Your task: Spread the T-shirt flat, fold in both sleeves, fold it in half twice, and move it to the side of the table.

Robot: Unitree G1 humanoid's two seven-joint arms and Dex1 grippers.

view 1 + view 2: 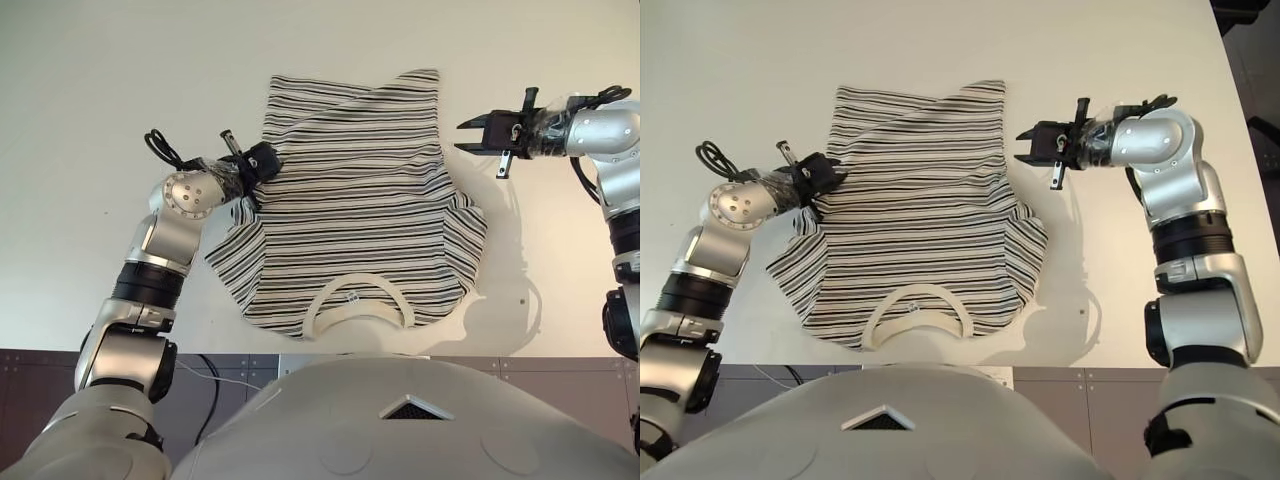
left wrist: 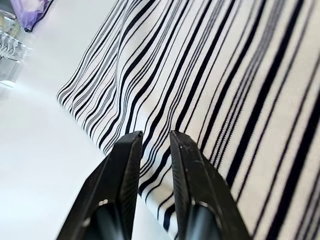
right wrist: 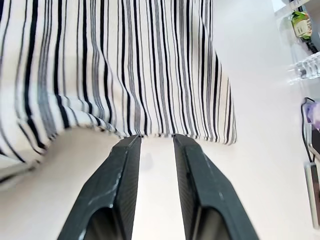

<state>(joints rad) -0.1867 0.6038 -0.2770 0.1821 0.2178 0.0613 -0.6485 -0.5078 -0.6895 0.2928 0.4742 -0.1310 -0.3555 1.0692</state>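
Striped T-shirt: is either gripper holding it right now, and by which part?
Nothing is held. The left gripper hangs over one side edge of the black-and-white striped T-shirt, the right gripper beside the opposite edge; both jaws apart, empty.

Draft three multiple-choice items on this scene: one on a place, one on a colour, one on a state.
1. The black-and-white striped T-shirt has its cream collar lying: A farthest from the robot; B nearest the robot; C folded under.
2. The table is: A white; B brown; C green.
3. The right gripper is: A shut on the collar; B shut on a sleeve; C open.
Answers: B, the collar is at the near edge; A, the bare top is white; C, its fingers stand apart over the table.
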